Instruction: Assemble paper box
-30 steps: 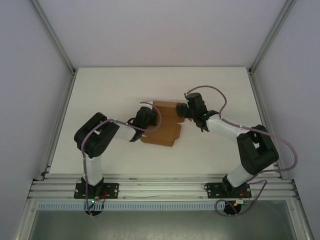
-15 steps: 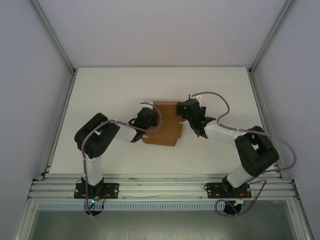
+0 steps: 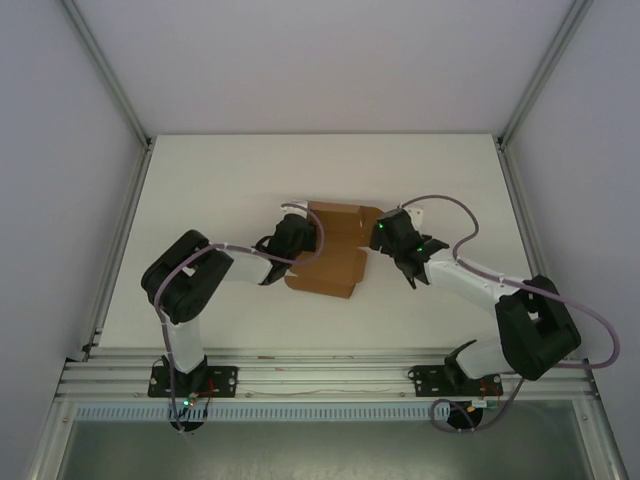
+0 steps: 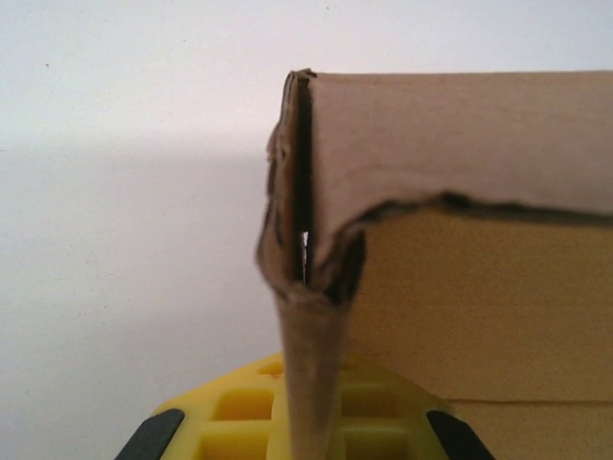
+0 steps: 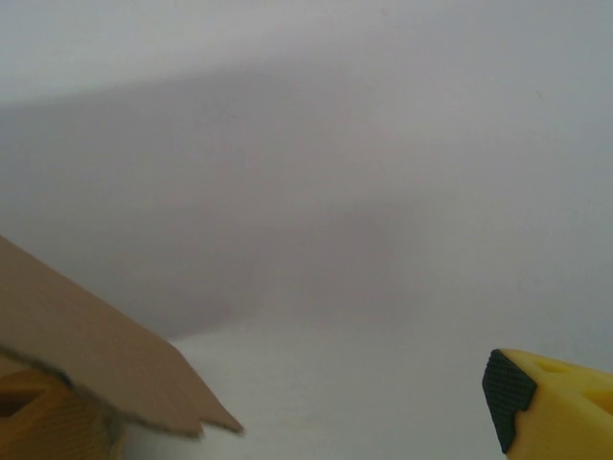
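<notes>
Paper box point(image 3: 330, 262) wall point(image 4: 308, 402) pinched in left jaws; right jaws spread beside flap point(image 5: 96, 364). We hold wall steady, fold flap slowly inward.

Left hand point(image 3: 306, 243) clamped shut; right hand point(image 3: 376, 232) spread wide; both arms reach inward.

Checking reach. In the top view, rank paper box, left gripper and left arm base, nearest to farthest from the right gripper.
1. paper box, beside the right gripper.
2. left gripper, at the box's left side.
3. left arm base, near-left corner.
</notes>
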Motion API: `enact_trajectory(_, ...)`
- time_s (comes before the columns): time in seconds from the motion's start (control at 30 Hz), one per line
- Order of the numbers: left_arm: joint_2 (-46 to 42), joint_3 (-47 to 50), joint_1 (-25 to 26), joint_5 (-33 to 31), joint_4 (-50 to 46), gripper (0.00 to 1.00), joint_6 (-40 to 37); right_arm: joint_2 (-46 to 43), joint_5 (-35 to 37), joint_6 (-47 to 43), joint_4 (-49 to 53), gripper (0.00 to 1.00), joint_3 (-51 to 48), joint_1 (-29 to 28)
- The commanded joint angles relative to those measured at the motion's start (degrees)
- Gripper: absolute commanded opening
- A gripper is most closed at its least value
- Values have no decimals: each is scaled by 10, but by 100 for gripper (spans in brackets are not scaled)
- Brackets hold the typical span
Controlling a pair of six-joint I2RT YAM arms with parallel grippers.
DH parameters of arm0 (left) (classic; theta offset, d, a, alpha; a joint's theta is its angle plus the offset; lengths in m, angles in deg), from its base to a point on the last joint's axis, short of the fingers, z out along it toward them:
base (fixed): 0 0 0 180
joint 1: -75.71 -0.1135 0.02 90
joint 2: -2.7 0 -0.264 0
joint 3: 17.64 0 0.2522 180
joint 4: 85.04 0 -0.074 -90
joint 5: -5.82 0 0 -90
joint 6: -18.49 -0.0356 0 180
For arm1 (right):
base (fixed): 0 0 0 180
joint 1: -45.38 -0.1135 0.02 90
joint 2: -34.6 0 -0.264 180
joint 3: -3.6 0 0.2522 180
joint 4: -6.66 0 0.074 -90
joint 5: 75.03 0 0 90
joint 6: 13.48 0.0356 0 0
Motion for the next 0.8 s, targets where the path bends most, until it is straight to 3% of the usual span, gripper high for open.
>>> enact_trajectory(0.0,-26,-3,1,-12,-23,0,9,19,7,21,53,93,10,12)
enact_trajectory(0.23,-28,-7,1,2,-31,0,12,63,-32,8,17,93,24,15)
enact_trajectory(0.57,-22,-6,1,23,-25,0,8,38,-139,-37,-117,93,-7,15)
enact_trajectory(0.77,-20,-9,1,33,-24,0,17,74,-186,-48,-157,92,3,12)
